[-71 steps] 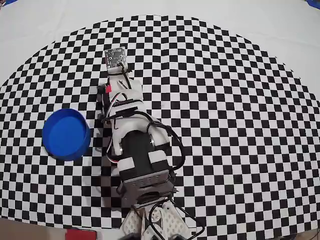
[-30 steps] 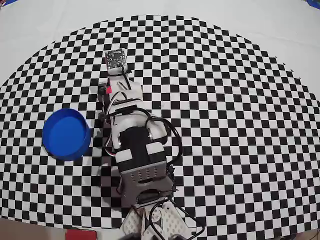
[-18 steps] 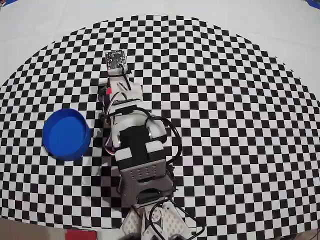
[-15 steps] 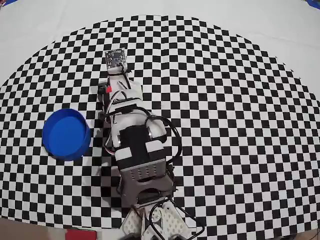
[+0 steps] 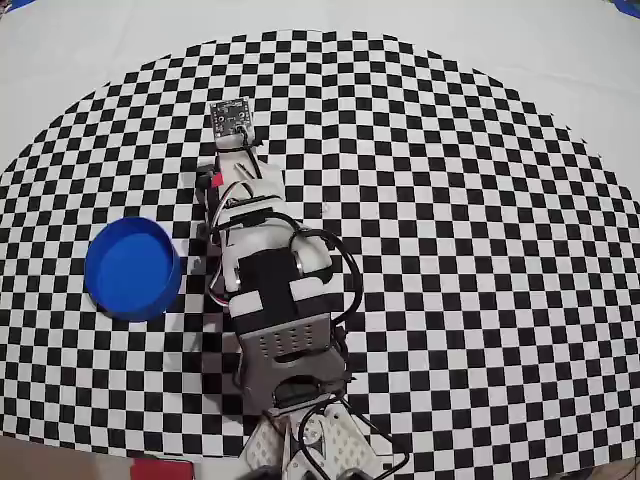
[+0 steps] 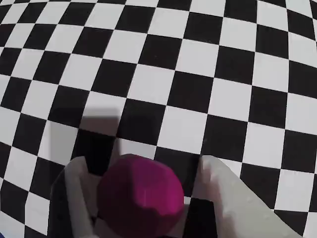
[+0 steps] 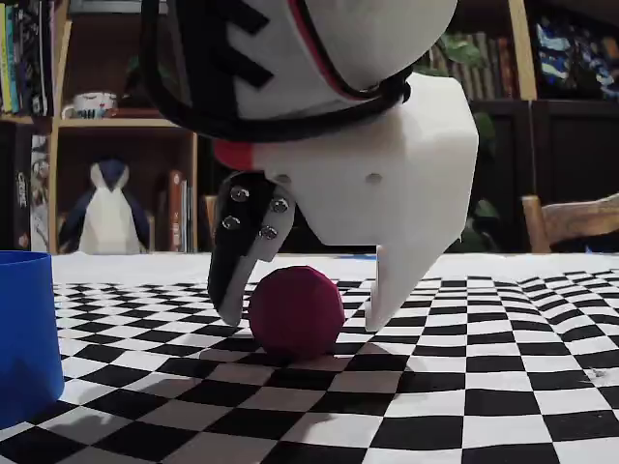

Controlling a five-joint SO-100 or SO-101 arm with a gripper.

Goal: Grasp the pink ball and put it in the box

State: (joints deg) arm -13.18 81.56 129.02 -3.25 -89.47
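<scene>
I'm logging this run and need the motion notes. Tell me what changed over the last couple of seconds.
In the overhead view the arm crept slightly toward the top of the picture, its dark middle part shifting most. The gripper now straddles the pink ball, which sits on the checkered cloth; the jaws are apart, with a gap on the right side in the fixed view, so nothing is grasped yet. The blue box stayed put.

checkered tabletop (image 5: 480,250), overhead view: the squares to the right of the arm (image 5: 275,300) lie bare and passable. the blue box (image 5: 132,268) stands left of the arm, apart from it, its mouth open upward and uncovered. fixed view: the tool (image 7: 305,309) straddles the pink ball (image 7: 295,311), which fills most of the gap between its fingers.
</scene>
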